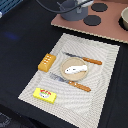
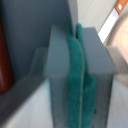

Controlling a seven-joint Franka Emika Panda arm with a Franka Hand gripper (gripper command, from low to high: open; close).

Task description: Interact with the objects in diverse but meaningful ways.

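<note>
Placemat (image 1: 107, 60) lies on the dark table, carrying a tan plate (image 1: 65, 75) with the white fish (image 1: 76, 69) on it. Orange-handled cutlery lies on either side of the plate: a knife (image 1: 83, 59) beyond it and a fork (image 1: 70, 82) nearer. Orange bread loaf (image 1: 46, 62) and yellow block (image 1: 44, 95) sit toward the exterior view's left. The gripper (image 2: 76, 65) is partly open, its green pads (image 2: 75, 75) apart with nothing visible between them
</note>
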